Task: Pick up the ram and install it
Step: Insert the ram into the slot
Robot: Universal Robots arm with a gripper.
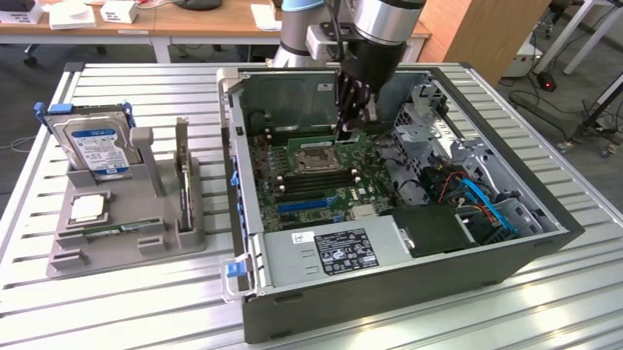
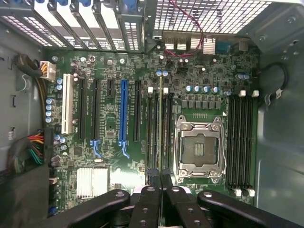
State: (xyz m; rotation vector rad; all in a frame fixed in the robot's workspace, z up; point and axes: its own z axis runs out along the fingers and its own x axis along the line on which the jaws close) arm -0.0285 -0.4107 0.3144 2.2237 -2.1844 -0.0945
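One ram [image 2: 160, 123] stands edge-on, pinched between the two fingers of the claw [image 2: 160, 180] inside the computer case [image 1: 389, 310]. It lies along the memory slots just beside the single processor socket [image 2: 198, 148]. On the tabletop [image 1: 486, 321], one holder [image 1: 127, 240] carries one hard drive [image 1: 98, 149].

A silver-grey arm [image 1: 387, 18] ends in a black gripper [image 1: 351, 128] with hinged, bolt-studded finger links.

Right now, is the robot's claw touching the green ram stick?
Touching. In the wrist view the gripper is pinched shut on the thin top edge of the ram, which is seen edge-on, with no gap between them.
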